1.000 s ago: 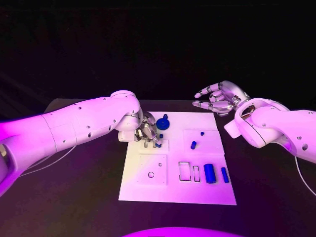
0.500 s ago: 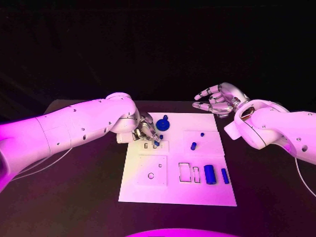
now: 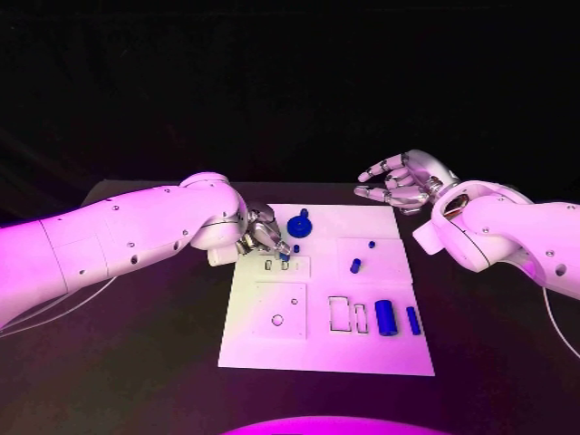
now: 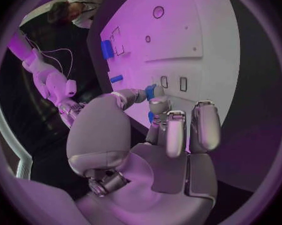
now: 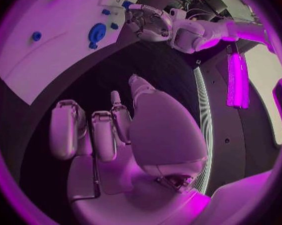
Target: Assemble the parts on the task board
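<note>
The white task board point(image 3: 319, 349) lies mid-table. My left hand point(image 3: 265, 237) hovers over its far left part and pinches a small blue part point(image 4: 150, 91) between thumb and a finger, just above two small slots point(image 3: 275, 265). A round blue gear-like part point(image 3: 298, 227) and a small blue peg point(image 3: 296, 248) stand right beside that hand. My right hand point(image 3: 401, 181) floats open beyond the board's far right corner, holding nothing. The right wrist view has the right hand point(image 5: 110, 130) near and the left hand point(image 5: 150, 22) by the gear point(image 5: 96, 33).
A blue peg point(image 3: 355, 266) stands mid-board. A large blue cylinder point(image 3: 385, 318) and a smaller one point(image 3: 413, 321) lie at the near right, beside two rectangular slots point(image 3: 346, 315). A plate with a round hole point(image 3: 277, 320) sits near left. Dark table surrounds the board.
My left hand has drawn a little toward the board's far left with the small blue part, which now sits slightly farther from the two slots. The right hand has barely moved.
</note>
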